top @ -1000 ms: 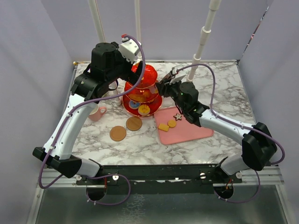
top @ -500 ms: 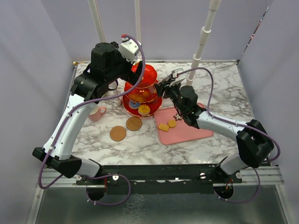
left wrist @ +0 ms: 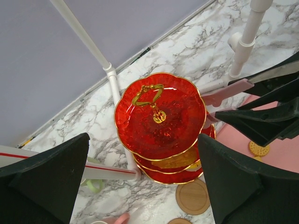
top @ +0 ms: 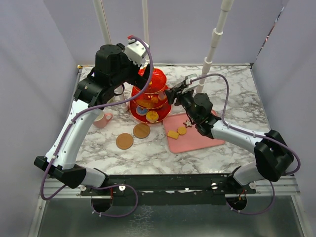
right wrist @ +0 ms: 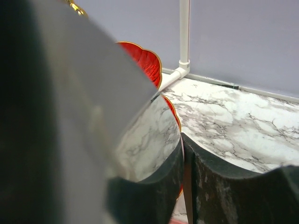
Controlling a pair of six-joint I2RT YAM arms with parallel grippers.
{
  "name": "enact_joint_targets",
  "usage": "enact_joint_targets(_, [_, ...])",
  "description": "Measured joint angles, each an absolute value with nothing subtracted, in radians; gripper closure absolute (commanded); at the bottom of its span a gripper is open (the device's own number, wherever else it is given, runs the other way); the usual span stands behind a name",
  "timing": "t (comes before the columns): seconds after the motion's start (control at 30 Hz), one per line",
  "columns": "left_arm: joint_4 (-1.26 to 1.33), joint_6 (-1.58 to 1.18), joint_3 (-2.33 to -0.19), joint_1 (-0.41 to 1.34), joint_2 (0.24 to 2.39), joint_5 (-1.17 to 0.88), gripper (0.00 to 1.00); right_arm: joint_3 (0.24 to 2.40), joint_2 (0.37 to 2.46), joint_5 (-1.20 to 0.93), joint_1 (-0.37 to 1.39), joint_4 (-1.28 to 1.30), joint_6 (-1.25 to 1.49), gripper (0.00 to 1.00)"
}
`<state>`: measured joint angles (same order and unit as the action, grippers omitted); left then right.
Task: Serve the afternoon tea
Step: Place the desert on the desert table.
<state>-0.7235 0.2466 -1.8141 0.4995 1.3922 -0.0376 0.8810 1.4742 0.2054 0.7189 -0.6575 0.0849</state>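
Marble table: we see the right gripper reaching left to the stand's middle tier, jaws unreadable. Left gripper hangs over the top tier, jaws spread wide, empty. Coasters and tray nearer, mug left, post behind.

You have a glossy translucent red stand with shiny gold finial. Coasters look matt wood; table smooth, marble-look.
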Motion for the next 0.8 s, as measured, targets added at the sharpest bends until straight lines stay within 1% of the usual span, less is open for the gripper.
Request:
enact_joint_targets(0.13, [-0.723,0.247,-1.821,0.5,1.391,-0.038,0.01,0.854,1.415,0.202,0.719,-0.652,0.085,0.41])
enact_joint_targets(0.37, [-0.723,0.247,-1.822,0.5,1.39,-0.037,0.01,0.77,1.216,0.2,0.719,-0.559,0.11,0.41])
enact_joint_targets(0.53, [-0.723,0.245,-1.822,0.5,1.389,-0.037,0.01,0.637,1.094,0.213,0.719,-0.476,0.165,0.41])
enact_joint_targets(0.8, [-0.723,0.245,-1.822,0.5,1.383,-0.037,0.01,0.494,1.064,0.251,0.719,-0.31,0.273,0.41])
